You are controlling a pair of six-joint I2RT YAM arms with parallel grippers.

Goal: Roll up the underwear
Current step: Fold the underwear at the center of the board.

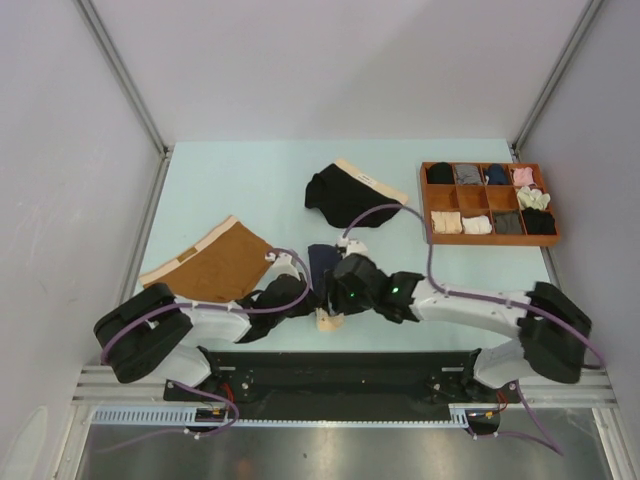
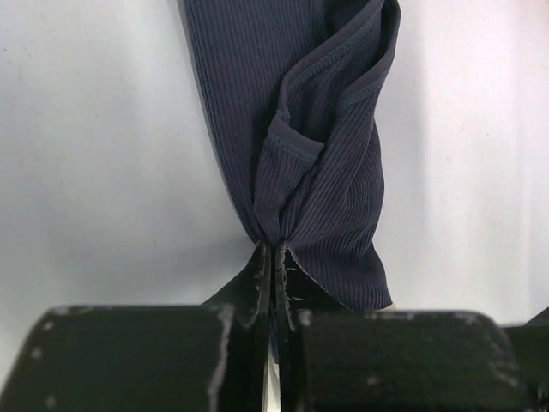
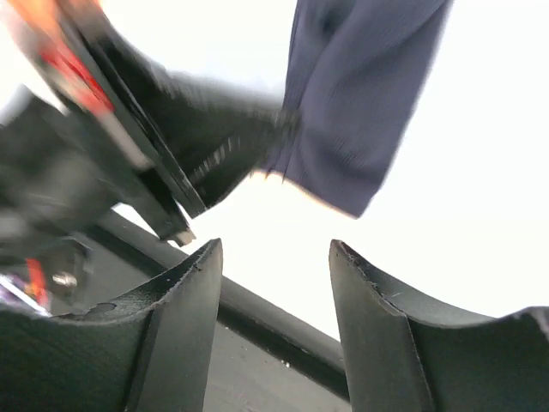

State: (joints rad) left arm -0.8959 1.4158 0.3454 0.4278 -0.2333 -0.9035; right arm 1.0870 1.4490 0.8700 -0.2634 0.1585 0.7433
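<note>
The bench (image 1: 240,180) has a flat, matte, pale mint-green top. On the left, right and far side stand plain grey-white wall panels (image 1: 60,150), held in slim aluminium posts (image 1: 120,70).

Near the middle of the near edge, btw. the two arms, lies the navy blue ribbed fabric brief (image 2: 300,129); a pale beige band shows close to that edge. The left end effector (image 2: 274,249) has its fingers pressed together on a bunched fold of this brief. The right end effector (image 3: 274,249) is just beside it, fingers apart w/ nothing btw. them; that view is blurred.

Toward the left edge lies flat the rust-brown fabric brief (image 1: 215,262) w/ beige waistband. At centre, toward the far edge, is the black fabric brief (image 1: 345,195) w/ beige waistband. At the far right corner sits the brown wooden tray (image 1: 495,240) w/ small compartments, small rolled textiles inside.
</note>
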